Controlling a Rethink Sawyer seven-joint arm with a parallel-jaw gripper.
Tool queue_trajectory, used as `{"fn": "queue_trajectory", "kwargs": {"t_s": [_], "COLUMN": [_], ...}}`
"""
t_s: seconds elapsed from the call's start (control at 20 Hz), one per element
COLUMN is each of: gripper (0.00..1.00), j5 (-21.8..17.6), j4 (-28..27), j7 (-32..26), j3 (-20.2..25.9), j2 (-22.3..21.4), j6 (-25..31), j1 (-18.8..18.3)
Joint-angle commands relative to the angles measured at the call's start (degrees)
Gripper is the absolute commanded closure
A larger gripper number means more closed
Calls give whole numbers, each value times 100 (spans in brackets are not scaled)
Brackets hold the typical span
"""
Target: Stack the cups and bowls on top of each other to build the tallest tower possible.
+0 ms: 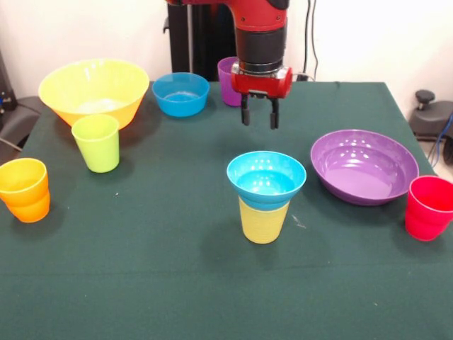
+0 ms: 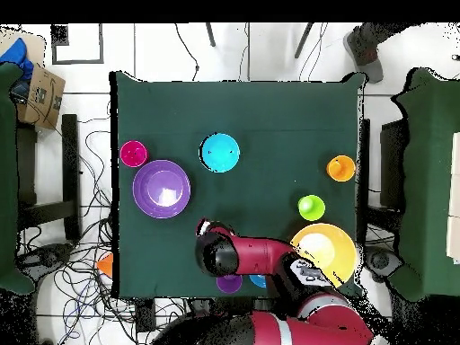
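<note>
The tower stands mid-table: a small blue bowl (image 1: pixel 266 177) seated in a yellow cup (image 1: pixel 263 221); from overhead only the blue bowl (image 2: pixel 220 153) shows. My gripper (image 1: pixel 259 117) hangs open and empty above the table, behind the tower and apart from it; overhead it (image 2: pixel 205 226) sits between the tower and the robot. A wide purple bowl (image 1: pixel 364 166) (image 2: pixel 162 189) and a red cup (image 1: pixel 428 207) (image 2: pixel 133 153) lie to the right in the front view. A lime green cup (image 1: pixel 97 142) (image 2: pixel 311 207) and an orange cup (image 1: pixel 25 190) (image 2: pixel 340 168) stand at the left.
At the table's far side stand a large yellow-orange bowl (image 1: pixel 93 91) (image 2: pixel 323 250), a second blue bowl (image 1: pixel 180 93) and a purple cup (image 1: pixel 228 79) (image 2: pixel 229 283), partly hidden by my arm. An orange object (image 2: pixel 106 265) lies off the table. Cables cover the floor.
</note>
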Motion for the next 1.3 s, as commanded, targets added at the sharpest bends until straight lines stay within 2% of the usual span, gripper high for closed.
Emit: {"fn": "queue_trajectory", "kwargs": {"t_s": [0.05,0.4,0.85,1.3], "gripper": [0,0,0,0], "j5": [280,291,547,865], "j4": [203,224,-90,-137], "j7": [1145,1182,1254,1262], "j3": [734,883,752,693], "j2": [317,417,882,956], "j6": [-503,-831,-1236,-1449], "j1": [-131,-244,89,358]}}
